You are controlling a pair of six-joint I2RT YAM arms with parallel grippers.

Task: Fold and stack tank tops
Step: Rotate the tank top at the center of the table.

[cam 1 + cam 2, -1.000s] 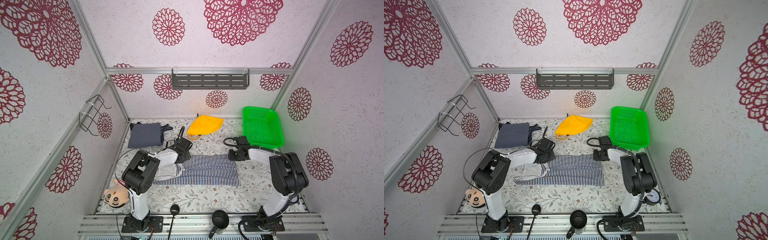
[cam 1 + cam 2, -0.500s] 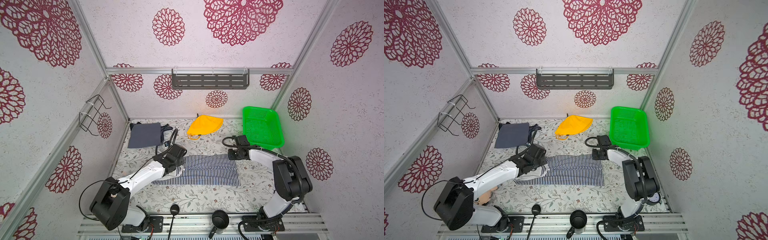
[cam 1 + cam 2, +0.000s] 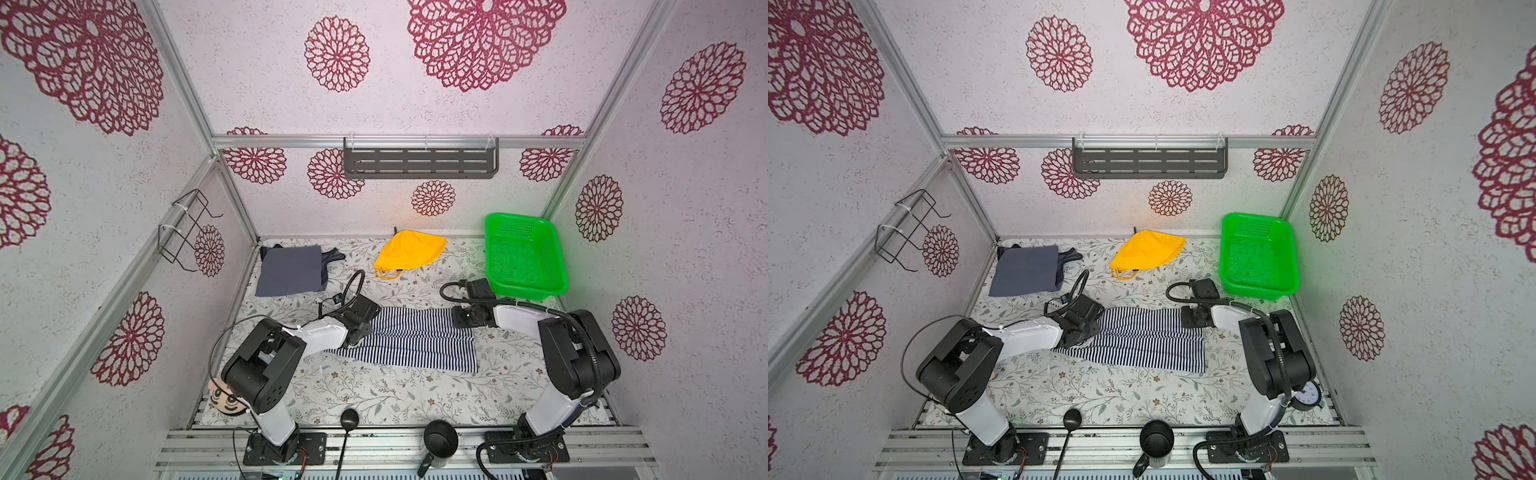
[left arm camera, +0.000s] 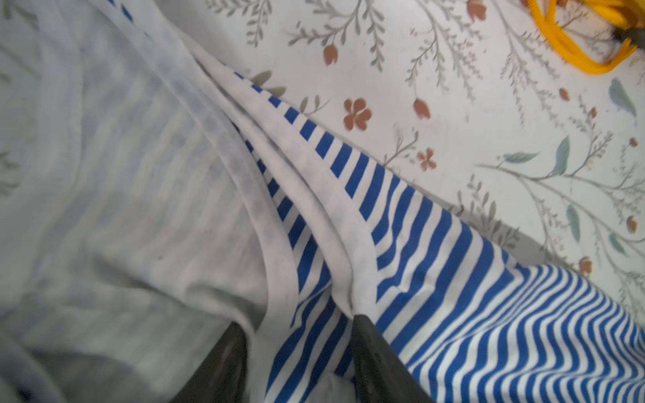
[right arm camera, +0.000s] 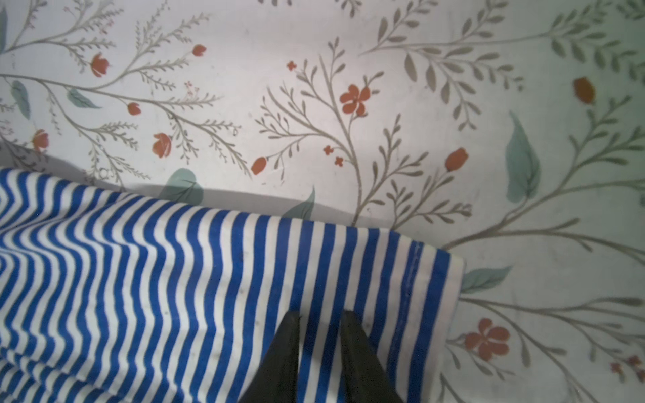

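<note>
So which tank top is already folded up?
The grey-blue tank top in the far corner is folded small. The striped tank top lies spread out between both arms.

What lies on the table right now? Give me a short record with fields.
striped top: laid out across mid-table
grey top: folded, far corner on the left arm's side
stack: not yet made; the tops lie apart
left gripper: at the striped top's strap end, grip unclear
right gripper: pinching its hem end
other things: yellow hat, green basket, both at the back
</note>
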